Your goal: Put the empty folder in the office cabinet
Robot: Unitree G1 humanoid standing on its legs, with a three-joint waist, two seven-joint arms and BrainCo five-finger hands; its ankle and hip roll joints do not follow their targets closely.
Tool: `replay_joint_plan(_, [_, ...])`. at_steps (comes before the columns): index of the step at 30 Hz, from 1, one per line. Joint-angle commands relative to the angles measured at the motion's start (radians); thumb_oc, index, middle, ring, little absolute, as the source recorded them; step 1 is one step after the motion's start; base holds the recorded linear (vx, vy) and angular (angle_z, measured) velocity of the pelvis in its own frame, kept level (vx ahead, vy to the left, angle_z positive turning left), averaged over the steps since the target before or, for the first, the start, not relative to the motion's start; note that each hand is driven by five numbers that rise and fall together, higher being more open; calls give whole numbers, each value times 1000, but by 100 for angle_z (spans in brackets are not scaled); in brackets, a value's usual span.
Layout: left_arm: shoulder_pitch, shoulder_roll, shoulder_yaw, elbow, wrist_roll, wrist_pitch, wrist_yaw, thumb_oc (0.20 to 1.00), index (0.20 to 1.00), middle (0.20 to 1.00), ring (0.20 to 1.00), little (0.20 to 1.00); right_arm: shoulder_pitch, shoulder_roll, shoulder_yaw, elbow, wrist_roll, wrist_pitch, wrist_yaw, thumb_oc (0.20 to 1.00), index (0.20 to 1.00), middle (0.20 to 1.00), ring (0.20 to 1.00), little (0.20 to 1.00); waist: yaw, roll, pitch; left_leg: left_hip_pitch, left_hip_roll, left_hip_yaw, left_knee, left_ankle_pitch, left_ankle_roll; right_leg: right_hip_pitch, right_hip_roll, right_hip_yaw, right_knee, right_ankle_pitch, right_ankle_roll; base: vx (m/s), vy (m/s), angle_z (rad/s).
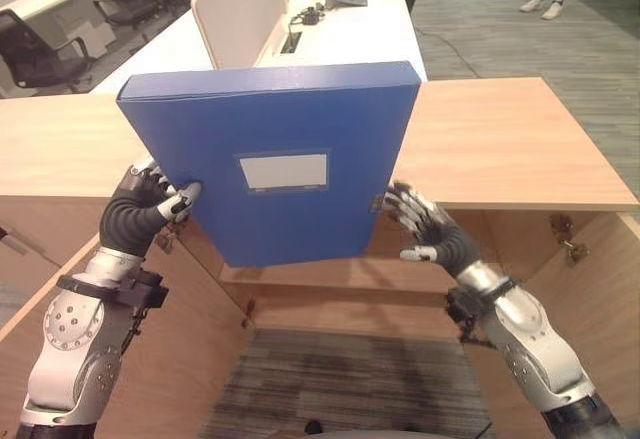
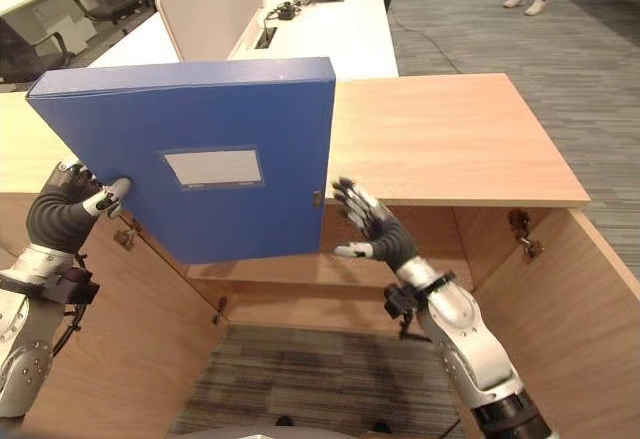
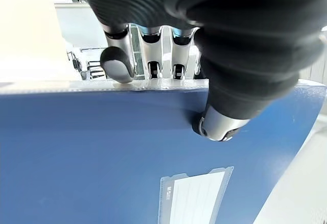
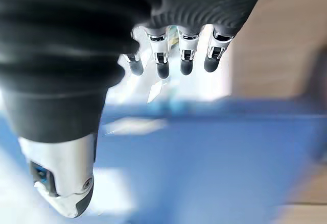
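Gripping the blue folder [image 1: 280, 159] by one edge, the left hand [image 1: 150, 204] pinches it between thumb and curled fingers, holding it upright and tilted above the open wooden cabinet [image 1: 520, 149]. Just beside the folder's opposite edge, the right hand [image 1: 425, 229] has its fingers spread wide, holding nothing.

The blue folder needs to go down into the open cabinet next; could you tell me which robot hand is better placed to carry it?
Probably the left robot hand: it pinches the blue folder at its edge, while the right robot hand is open beside the opposite edge, above the open cabinet.
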Motion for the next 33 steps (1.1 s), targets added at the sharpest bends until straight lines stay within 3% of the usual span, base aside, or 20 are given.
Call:
replay_joint_plan(1, [-35, 63, 10, -41, -38, -59, 2, 200, 200, 200, 200, 200, -97, 31, 13, -49, 73, -69, 11, 1000, 1000, 1000, 1000, 1000, 9, -44, -32, 28, 51, -6, 3, -58, -39, 16, -51, 40, 21, -27, 50, 0, 0, 0])
replay_joint_plan(12, [-6, 70, 45, -26, -39, -70, -56, 200, 200, 200, 200, 200, 60, -80, -37, -70, 137, -41, 137, 1000, 1000, 1000, 1000, 1000, -1, -49, -31, 30, 53, -4, 3, -64, -41, 19, -49, 35, 24, -34, 55, 0, 0, 0])
replay_joint_plan(24, [-37, 51, 45, -24, -5, -73, -41, 200, 200, 200, 200, 200, 50, -22, -42, -64, 116, -42, 115, 1000, 1000, 1000, 1000, 1000, -8, -48, -35, 35, 55, -2, 3, -68, -41, 21, -48, 39, 24, -36, 53, 0, 0, 0])
replay_joint_plan(33, [-111, 10, -37, -38, 55, -75, -10, 200, 200, 200, 200, 200, -12, 54, 11, 1, 86, -53, 61, 1000, 1000, 1000, 1000, 1000, -6, -51, -35, 37, 56, -4, 3, -68, -39, 26, -46, 37, 24, -38, 48, 0, 0, 0])
